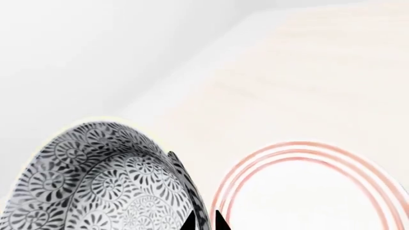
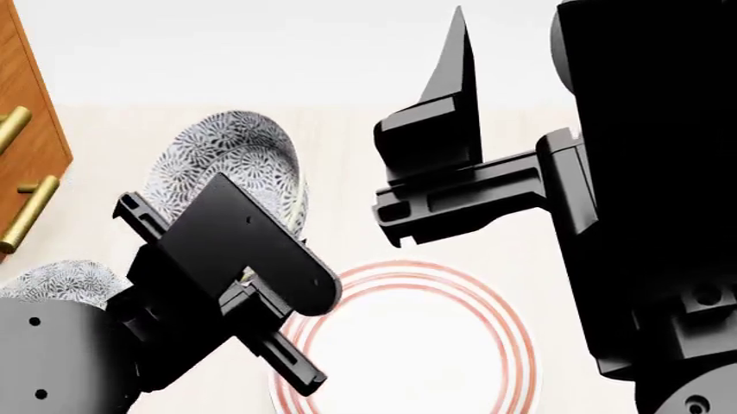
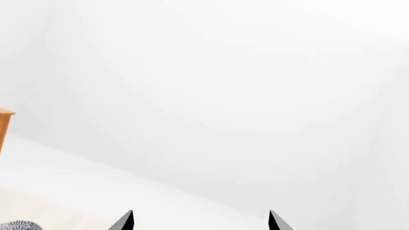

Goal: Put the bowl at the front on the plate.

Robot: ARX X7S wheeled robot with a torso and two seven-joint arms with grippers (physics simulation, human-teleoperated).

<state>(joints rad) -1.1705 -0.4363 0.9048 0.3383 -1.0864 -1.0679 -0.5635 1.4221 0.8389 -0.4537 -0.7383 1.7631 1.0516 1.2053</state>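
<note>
A home dining spot (simulated): wooden cabinet [image 2: 26, 129] with brass handles, pale table [image 2: 345, 138], patterned crockery

Our left gripper [image 2: 302, 226] is clamped on the rim of the bowl [image 2: 236, 155], holding it tilted in the air. Our right gripper [image 3: 200, 221] is raised high, its fingers spread apart and holding nothing.

The plate [image 2: 461, 345] is lying bare, with open room above it. The left pincer [image 1: 203, 221] is holding the bowl [image 2: 236, 159] just beside it. Another bowl [image 2: 58, 280] and a wooden cabinet [image 2: 29, 147] are crowding the left side. The right pincer [image 3: 200, 221] is hanging wide open in free air.
</note>
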